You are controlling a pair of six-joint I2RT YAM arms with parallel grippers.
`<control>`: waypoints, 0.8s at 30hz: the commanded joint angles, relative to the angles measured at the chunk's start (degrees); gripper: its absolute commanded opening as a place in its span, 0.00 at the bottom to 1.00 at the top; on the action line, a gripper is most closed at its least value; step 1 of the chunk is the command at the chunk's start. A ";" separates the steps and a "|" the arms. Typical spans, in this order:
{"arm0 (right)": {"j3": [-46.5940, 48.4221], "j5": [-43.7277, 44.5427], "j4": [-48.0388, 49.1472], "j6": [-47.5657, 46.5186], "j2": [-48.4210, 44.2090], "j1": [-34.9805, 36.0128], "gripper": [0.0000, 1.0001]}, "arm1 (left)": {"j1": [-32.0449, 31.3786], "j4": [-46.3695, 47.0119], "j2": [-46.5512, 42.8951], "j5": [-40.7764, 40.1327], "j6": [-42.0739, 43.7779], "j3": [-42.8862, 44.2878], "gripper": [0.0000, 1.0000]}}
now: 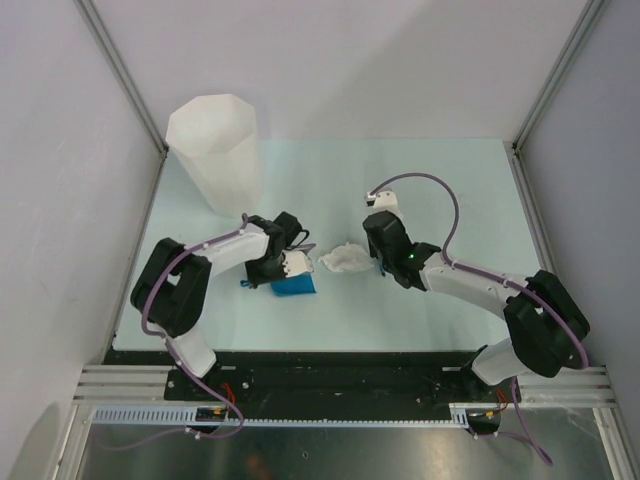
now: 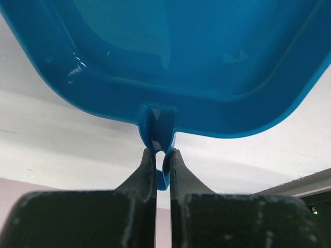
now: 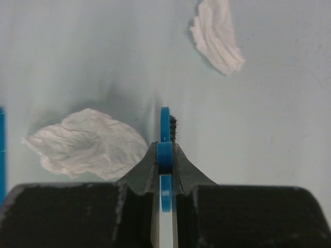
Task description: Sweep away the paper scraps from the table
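Two crumpled white paper scraps lie on the pale green table, one between my two grippers and the other beyond my right gripper. In the right wrist view one scrap lies just left of the fingers and another lies farther off to the right. My right gripper is shut on the flat handle of a blue brush with dark bristles, right beside the scraps. My left gripper is shut on the handle tab of the blue dustpan, which sits on the table left of the scraps.
A tall white faceted bin stands at the table's back left, behind my left arm. Grey walls close in the left, back and right sides. A metal frame runs along the table's right edge.
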 commanded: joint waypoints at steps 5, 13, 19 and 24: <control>2.39 -15.08 12.44 10.49 4.63 4.29 0.00 | -0.22 -0.03 4.78 3.42 -1.07 7.57 0.00; 4.68 -16.87 15.53 14.56 2.35 6.76 0.00 | -0.31 0.15 4.26 10.10 -2.04 8.55 0.00; 6.26 -11.26 12.37 10.69 0.33 6.24 0.00 | -0.13 0.59 3.30 14.23 -3.88 10.39 0.00; 7.23 0.44 11.30 -1.13 -3.98 8.43 0.00 | 0.04 3.39 1.27 17.75 -6.34 11.88 0.00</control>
